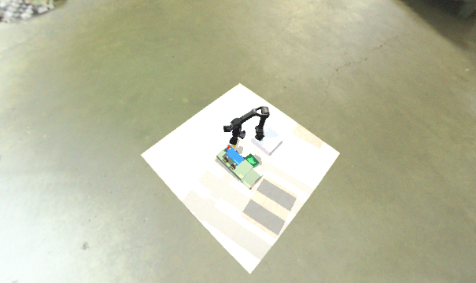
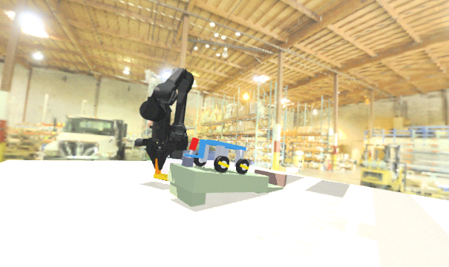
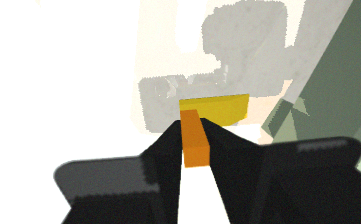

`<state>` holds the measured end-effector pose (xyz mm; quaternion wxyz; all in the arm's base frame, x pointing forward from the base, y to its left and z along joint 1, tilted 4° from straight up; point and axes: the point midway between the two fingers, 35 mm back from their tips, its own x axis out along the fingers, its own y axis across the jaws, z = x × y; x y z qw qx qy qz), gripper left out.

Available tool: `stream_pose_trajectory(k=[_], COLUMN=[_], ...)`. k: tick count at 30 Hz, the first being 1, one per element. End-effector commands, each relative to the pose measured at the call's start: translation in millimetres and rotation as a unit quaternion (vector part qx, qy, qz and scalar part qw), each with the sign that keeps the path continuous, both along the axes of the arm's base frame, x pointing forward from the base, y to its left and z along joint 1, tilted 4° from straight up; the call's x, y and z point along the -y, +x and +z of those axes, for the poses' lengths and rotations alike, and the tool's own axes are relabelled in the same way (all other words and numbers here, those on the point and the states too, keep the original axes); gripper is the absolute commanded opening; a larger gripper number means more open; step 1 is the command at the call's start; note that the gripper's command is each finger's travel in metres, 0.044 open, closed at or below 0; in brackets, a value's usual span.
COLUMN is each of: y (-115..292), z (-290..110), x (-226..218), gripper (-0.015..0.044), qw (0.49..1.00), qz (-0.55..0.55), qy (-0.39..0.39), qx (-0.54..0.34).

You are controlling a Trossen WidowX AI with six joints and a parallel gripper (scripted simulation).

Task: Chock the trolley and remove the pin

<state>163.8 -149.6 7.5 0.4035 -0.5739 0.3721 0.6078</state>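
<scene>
In the wrist view my gripper point(image 3: 190, 124) is shut on the orange handle point(image 3: 195, 139) of the yellow chock point(image 3: 220, 108), which sits on the white floor beside the green ramp point(image 3: 331, 85). In the exterior view the gripper point(image 2: 158, 163) stands over the chock point(image 2: 159, 176) just left of the ramp's point(image 2: 209, 183) high end. The blue trolley point(image 2: 218, 150) point(image 1: 234, 156) with black wheels stands on the ramp. The red-headed stop pin point(image 2: 194, 143) sticks up at its uphill end. The green tray point(image 1: 252, 159) lies beside the ramp.
The arm's base stands on a pale plate point(image 1: 269, 142) behind the ramp. A brown block point(image 2: 272, 176) lies past the ramp's low end. Grey and tan patches point(image 1: 271, 204) mark the white mat.
</scene>
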Motion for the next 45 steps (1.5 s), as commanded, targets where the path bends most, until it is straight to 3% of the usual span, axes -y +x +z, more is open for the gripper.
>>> stream_pose_trajectory(k=[1, 36, 45], y=[1, 4, 5], z=[16, 120, 124], x=[2, 11, 12], gripper=[0.0, 0.0, 0.0], qw=[1.0, 1.0, 1.0], qz=[-0.002, -0.002, -0.014], qy=[-0.007, -0.007, -0.007], qx=[0.003, 0.003, 0.003])
